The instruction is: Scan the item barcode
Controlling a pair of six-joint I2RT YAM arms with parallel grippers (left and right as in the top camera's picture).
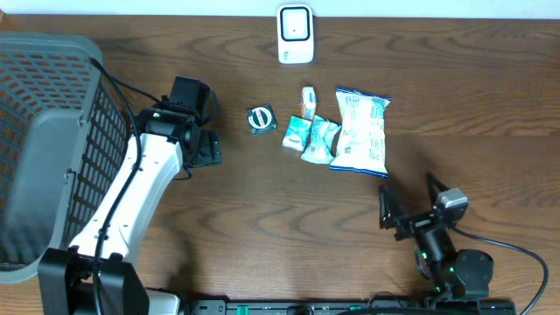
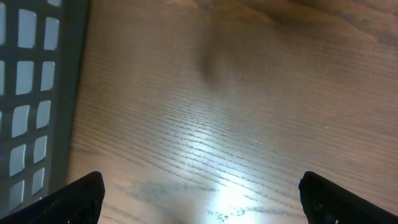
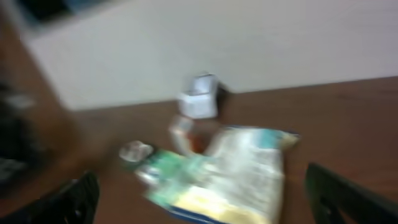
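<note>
Left fingers (image 2: 79, 198) are standing wide apart over bare tabletop (image 2: 236, 112), holding nothing, just beside the basket (image 1: 44, 131) at the left edge. Right fingers (image 3: 348, 196) are also spread wide and empty, hovering near the robot-side edge toward the right corner; that wrist view is blurred. Chip bag (image 1: 361, 131), green packets (image 1: 297, 133), small box (image 1: 308, 101) and dark packet (image 1: 262, 119) are lying mid-tabletop. The bag is touching the green packets and the dark packet is lying apart to their left. Scanner (image 1: 296, 33) is sitting at the far edge.

White left arm (image 1: 131, 188) ends in black left claw (image 1: 205, 149); right arm (image 1: 451, 262) black.
</note>
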